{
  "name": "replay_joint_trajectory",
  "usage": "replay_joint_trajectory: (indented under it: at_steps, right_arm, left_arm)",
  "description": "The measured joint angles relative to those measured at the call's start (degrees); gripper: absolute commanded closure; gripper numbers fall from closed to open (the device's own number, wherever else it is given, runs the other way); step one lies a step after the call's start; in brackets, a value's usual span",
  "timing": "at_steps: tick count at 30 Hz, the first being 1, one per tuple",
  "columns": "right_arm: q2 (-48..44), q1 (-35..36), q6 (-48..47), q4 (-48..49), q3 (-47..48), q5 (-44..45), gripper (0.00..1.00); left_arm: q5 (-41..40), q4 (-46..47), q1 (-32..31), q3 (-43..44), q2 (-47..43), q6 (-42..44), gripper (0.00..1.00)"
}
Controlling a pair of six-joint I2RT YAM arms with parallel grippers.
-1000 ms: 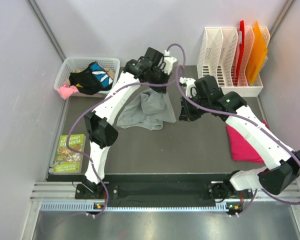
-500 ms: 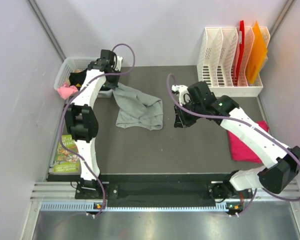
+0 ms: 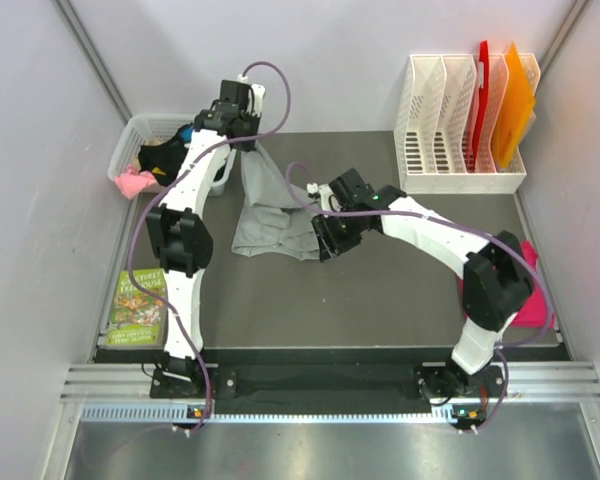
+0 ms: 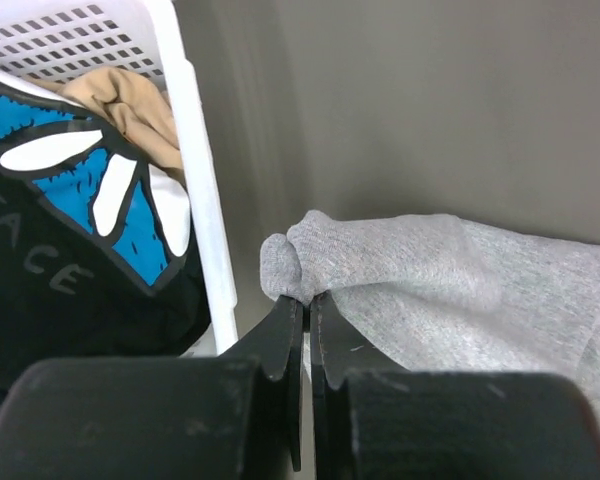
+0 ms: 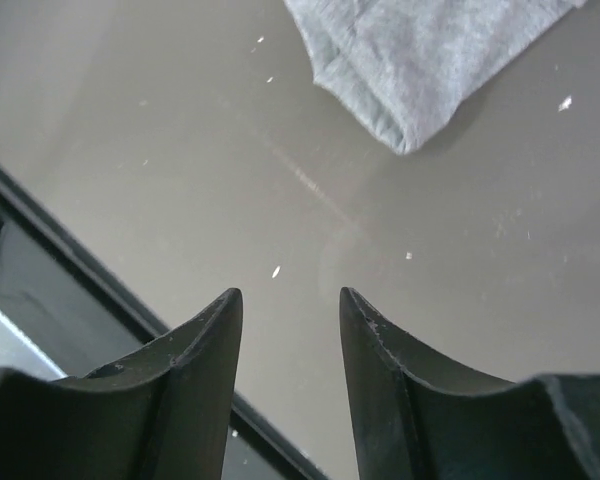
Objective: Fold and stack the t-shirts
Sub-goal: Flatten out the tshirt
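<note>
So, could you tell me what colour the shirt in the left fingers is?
The shirt is plain light heather grey, clearest in the left wrist view.

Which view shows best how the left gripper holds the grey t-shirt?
Left wrist: the left gripper is shut on a fold of the grey t-shirt. Top external shows the whole shirt, the grip too small; right wrist shows only a corner.

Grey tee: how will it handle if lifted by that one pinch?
Likely floppy: the grey tee bunches at the left gripper and hangs crumpled toward the table in the top view. Probably light, since a small pinch holds it up. Its lower part would likely drag on the table.
</note>
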Motion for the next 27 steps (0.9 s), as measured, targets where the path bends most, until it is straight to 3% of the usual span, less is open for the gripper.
replay_joint_trajectory:
  at_steps: [17,27]
  right_arm:
    - [15.5,-1.1,0.0,6.4,3.9,0.5,0.59]
    - [17.6,-5.1,0.1,7.5,8.2,0.6,0.64]
  left_arm:
    - [-1.2,1.6,-0.3,-7.0,0.3,1.2,1.00]
    - [-1.1,1.6,-0.3,-8.6,-0.2,2.3,1.00]
